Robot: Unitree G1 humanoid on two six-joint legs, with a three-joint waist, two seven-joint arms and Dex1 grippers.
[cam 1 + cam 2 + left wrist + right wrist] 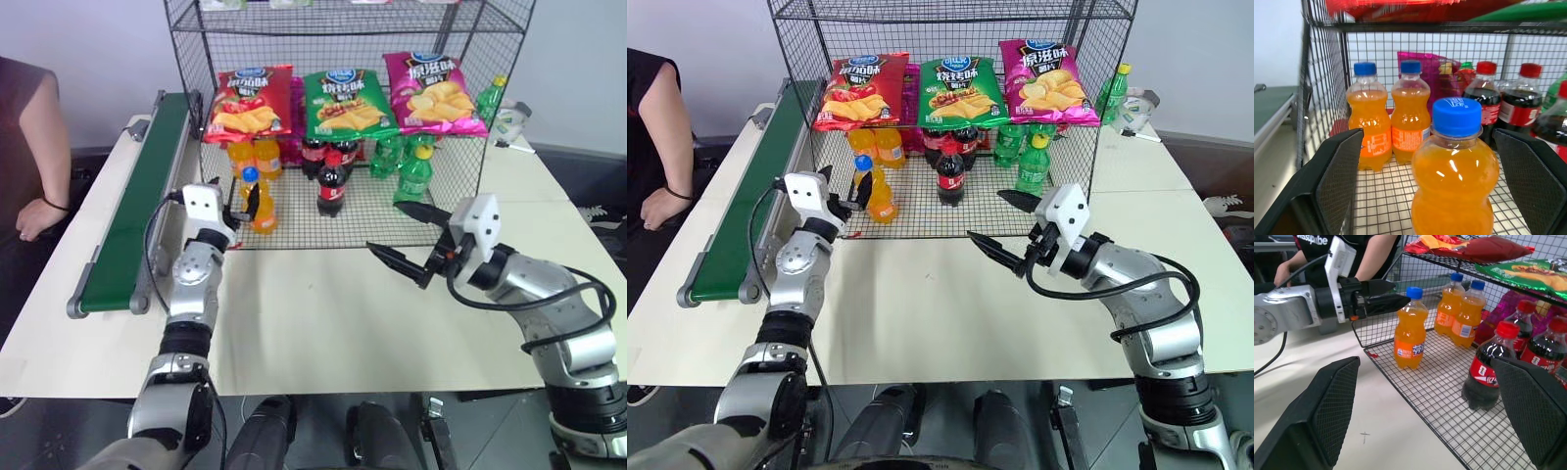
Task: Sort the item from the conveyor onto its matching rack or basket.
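The item, a small orange soda bottle (258, 204) with a blue cap, stands upright on the bottom tier of the black wire rack (382, 211), near its front left corner. My left gripper (247, 202) is open, and the bottle (1454, 166) sits between its spread fingers (1339, 176) without touching them. The right wrist view shows this left gripper (1393, 293) level with the cap. My right gripper (385, 226) hangs open and empty over the table in front of the rack. The green conveyor (137, 206) runs along the table's left side with nothing on it.
Two more orange bottles (253, 155) stand at the back of the tier, with cola bottles (331, 186) in the middle and green bottles (413, 174) to the right. Chip bags (348, 103) lie on the tier above. A person (34, 147) sits at the left beside the conveyor.
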